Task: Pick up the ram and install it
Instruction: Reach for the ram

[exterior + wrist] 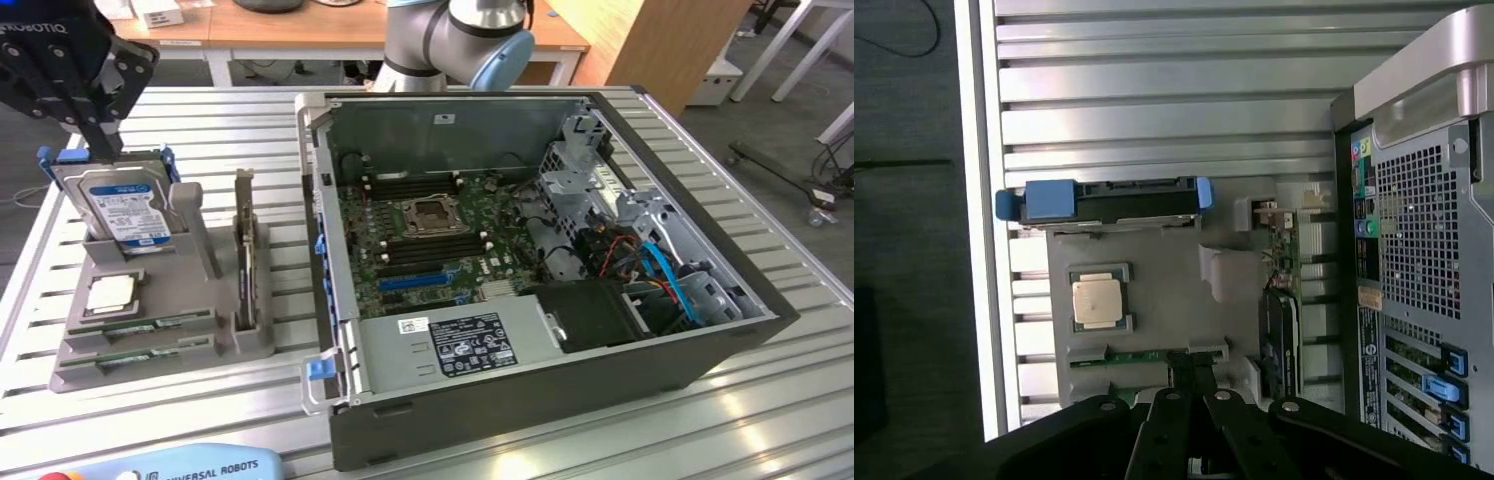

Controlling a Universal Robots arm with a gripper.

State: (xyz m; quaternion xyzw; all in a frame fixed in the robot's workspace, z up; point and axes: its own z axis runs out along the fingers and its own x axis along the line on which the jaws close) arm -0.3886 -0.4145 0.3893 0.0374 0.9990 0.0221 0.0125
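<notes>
One pick pending | jaws shut, empty, above grey plastic tray point(1164, 285) on slatted metal bench point(240, 130) | long green ram stick point(1132, 356) seated in tray slot beside square silver processor point(1099, 300) | best: part jaws, grip stick mid-length.

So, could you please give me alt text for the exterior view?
A black robot gripper, fingers shut, hovers above a grey parts holder carrying a silver hard drive, a square silver processor and a thin green ram stick. On the exterior view's right, an open dark computer case shows its green motherboard.
</notes>
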